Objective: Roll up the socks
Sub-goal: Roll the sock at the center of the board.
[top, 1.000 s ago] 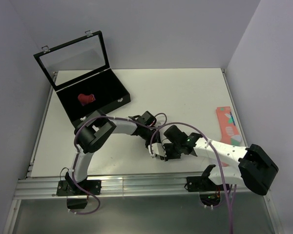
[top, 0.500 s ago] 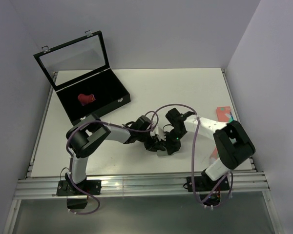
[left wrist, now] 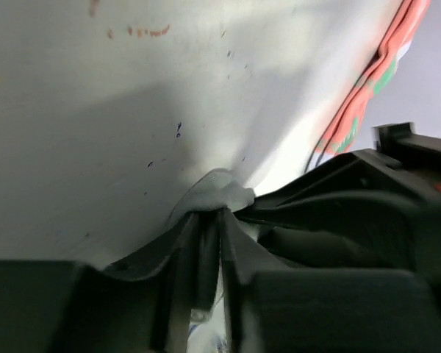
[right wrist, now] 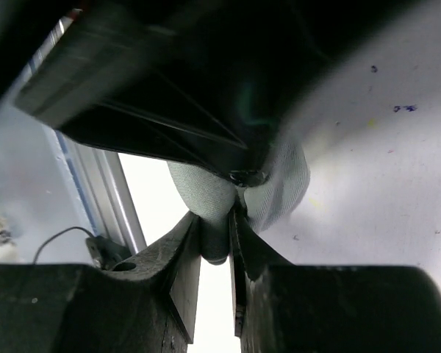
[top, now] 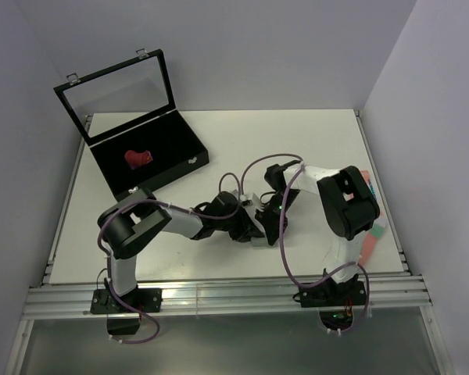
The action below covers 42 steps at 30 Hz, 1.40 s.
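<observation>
The left gripper [left wrist: 211, 224] was pinched shut on a fold of the grey sock [left wrist: 219, 193], which bunched up just past its fingertips. The right gripper [right wrist: 214, 224] clamped the same sock from the opposite side, with fabric squeezed in the narrow gap between its fingers [right wrist: 180, 257] (the two grippers all but touched). The salmon-pink sock [left wrist: 411, 18] lay on the table [top: 297, 148] beyond the right gripper, and the red sock [top: 138, 158] sat balled in the open black case [top: 164, 141], well away from both.

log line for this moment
left jaws: shut on grey sock | right jaws: shut on grey sock | salmon sock: on table, right side
</observation>
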Available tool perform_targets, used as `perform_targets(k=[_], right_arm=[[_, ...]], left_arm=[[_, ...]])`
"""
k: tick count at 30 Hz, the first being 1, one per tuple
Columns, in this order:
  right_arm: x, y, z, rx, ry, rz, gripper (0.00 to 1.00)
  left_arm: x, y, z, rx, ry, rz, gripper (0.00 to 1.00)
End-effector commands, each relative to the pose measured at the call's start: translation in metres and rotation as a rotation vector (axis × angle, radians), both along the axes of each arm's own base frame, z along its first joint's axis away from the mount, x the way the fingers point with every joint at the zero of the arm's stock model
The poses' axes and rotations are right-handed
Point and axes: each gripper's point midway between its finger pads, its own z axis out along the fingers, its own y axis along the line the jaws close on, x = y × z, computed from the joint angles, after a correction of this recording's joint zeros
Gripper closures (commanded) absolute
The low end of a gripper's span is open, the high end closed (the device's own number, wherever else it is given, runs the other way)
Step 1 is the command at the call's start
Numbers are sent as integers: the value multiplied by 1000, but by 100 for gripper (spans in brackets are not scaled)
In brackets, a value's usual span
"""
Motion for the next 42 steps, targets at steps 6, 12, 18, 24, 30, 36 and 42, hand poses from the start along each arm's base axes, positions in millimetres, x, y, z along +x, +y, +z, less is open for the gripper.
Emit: perform_targets(k=[6, 12, 18, 24, 30, 36, 42], right_arm=[[17, -10, -22, -172, 21, -86, 77], [19, -6, -26, -191, 58, -121, 77], [21, -4, -30, -206, 61, -165, 78], [23, -1, -34, -226, 76, -208, 78], [19, 0, -39, -235, 102, -233, 78], [15, -1, -39, -246, 130, -252, 79], [16, -1, -36, -231, 167, -283, 79]], left_arm=[[32, 48, -13, 181, -282, 164, 63], [37, 66, 6, 170, -348, 241, 61], [22, 76, 37, 130, -431, 333, 58], [-9, 49, 36, 50, -386, 382, 55], [-24, 26, 14, 16, -359, 461, 53], [-36, 5, 9, -101, -306, 517, 53], [-46, 10, -17, 33, -274, 594, 53]])
